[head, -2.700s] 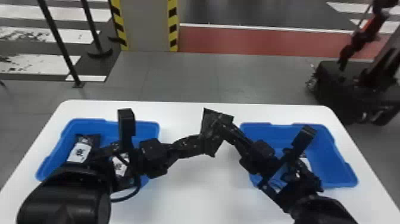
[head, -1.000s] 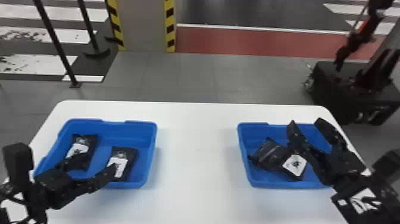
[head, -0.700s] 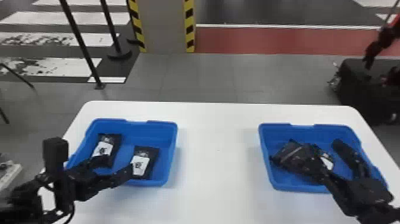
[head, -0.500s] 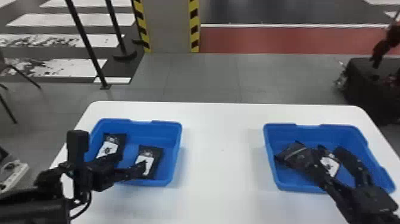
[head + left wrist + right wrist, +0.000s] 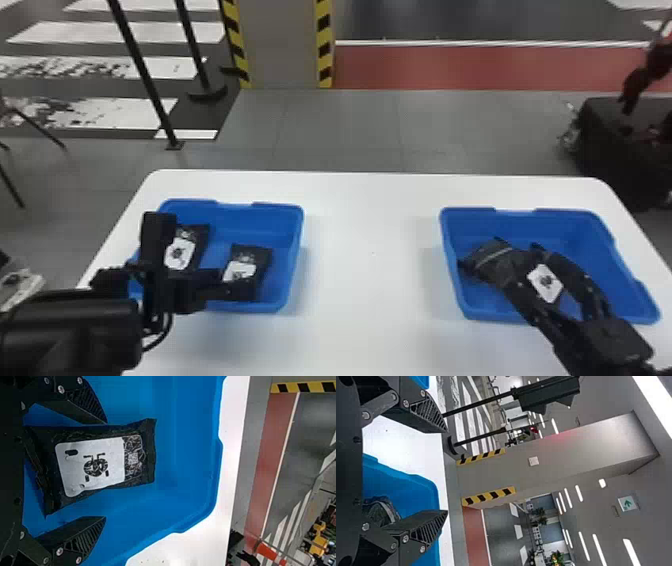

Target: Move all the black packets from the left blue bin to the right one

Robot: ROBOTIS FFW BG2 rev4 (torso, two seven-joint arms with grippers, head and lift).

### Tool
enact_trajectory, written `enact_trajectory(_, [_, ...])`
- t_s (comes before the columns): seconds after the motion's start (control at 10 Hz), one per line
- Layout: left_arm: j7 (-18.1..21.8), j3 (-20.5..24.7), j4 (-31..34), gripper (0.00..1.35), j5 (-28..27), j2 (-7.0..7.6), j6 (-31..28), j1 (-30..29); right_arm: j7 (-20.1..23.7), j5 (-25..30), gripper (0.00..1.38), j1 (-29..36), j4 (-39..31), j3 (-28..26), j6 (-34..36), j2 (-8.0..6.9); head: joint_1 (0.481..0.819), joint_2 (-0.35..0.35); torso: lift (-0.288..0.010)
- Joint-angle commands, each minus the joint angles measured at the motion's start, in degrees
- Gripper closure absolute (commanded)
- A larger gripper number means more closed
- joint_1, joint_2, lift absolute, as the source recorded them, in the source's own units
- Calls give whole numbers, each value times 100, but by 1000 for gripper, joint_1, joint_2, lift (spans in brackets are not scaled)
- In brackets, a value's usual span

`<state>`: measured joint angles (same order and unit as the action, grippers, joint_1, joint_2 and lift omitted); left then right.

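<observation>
At left bin (image 5: 265,216), left gripper (image 5: 105,470) open, fingers (image 5: 75,534) flanking a packet (image 5: 91,466); another packet (image 5: 181,252) inside same bin. Right of it: right bin (image 5: 575,222), packets (image 5: 544,283) inside, right gripper (image 5: 447,472) spread above. Pick step, apparently; next: settle over packet, close, lift.

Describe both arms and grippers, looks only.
Left arm and right arm: black. A thin black cable loops by the left wrist. Left gripper and right gripper: black, tapered fingers, ribbed near the tips, silvery screws.
</observation>
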<state>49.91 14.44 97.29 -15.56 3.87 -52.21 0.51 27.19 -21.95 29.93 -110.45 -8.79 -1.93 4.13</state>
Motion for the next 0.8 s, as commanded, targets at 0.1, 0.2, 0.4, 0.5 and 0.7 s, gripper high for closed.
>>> enact_trajectory(0.1, [-17, -64, -145, 265, -175, 8, -207, 188, 14, -72, 332, -12, 41, 0, 53, 0, 695, 48, -110])
enact_trajectory(0.2, [-17, -91, -202, 453, -237, 26, -348, 273, 23, -107, 332, -12, 69, 0, 67, 0, 695, 50, -110])
enact_trajectory(0.4, [-17, -64, -258, 989, -307, 43, -446, 315, 41, -125, 332, -12, 69, 0, 109, 0, 695, 55, -110])
enact_trajectory(0.5, [-17, -38, -258, 1211, -351, 43, -446, 301, 58, -160, 332, -12, 97, 0, 109, 0, 695, 60, -110])
enact_trajectory(0.7, [10, -82, -258, 1208, -413, 87, -362, 273, 76, -195, 332, -12, 111, 9, 137, 0, 695, 71, -110])
